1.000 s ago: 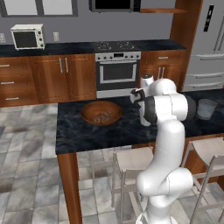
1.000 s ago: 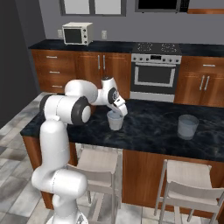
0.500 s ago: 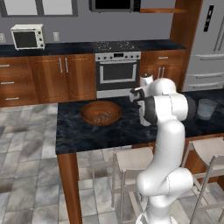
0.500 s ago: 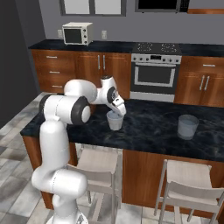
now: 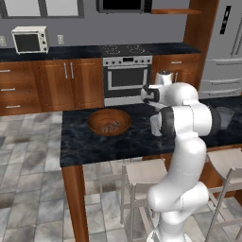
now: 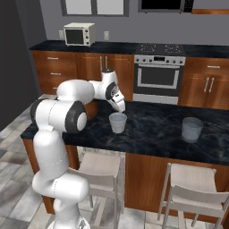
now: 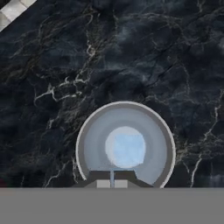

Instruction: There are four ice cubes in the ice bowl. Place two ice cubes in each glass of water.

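In your left base view, the ice bowl (image 5: 109,121) sits on the dark marble desk (image 5: 94,142), well left of the arm; small pale bits lie in it, too small to count.

In your right base view, the fingers (image 6: 121,108) hang just above the rim of the near glass of water (image 6: 118,122). The second glass (image 6: 192,129) stands well apart to the right on the same desk.

In your hand view, you look straight down into the near glass: a pale blue ice cube (image 7: 129,148) lies at its bottom, just beyond the finger tips, which are a narrow gap apart with nothing between them.
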Motion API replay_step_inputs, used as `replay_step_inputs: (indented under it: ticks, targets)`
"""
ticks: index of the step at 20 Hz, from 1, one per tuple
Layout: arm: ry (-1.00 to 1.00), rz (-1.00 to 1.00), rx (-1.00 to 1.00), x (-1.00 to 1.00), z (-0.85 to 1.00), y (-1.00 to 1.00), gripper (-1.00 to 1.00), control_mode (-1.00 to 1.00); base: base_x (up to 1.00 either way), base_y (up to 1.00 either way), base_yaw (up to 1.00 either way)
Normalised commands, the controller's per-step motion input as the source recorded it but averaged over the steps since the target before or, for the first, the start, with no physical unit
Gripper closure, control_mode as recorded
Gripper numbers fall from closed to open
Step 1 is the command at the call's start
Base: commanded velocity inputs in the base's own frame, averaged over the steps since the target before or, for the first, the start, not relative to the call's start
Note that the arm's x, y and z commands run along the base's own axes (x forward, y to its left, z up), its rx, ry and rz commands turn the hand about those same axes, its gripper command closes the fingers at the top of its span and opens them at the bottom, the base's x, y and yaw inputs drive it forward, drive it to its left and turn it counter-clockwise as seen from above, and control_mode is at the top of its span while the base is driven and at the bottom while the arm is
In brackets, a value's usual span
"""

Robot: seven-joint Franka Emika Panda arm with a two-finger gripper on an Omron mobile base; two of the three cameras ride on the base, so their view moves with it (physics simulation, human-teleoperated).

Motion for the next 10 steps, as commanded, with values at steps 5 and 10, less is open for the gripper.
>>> replay_step_inputs:
  ticks: [5,10]
  targets:
    - [-0.01,0.06,0.03,-0.22,0.25,0.75,1.00,-1.00,0.00,0.00,0.00]
    - [0.00,0.02,0.01,-0.18,0.23,0.84,-1.00,-1.00,0.00,0.00,0.00]
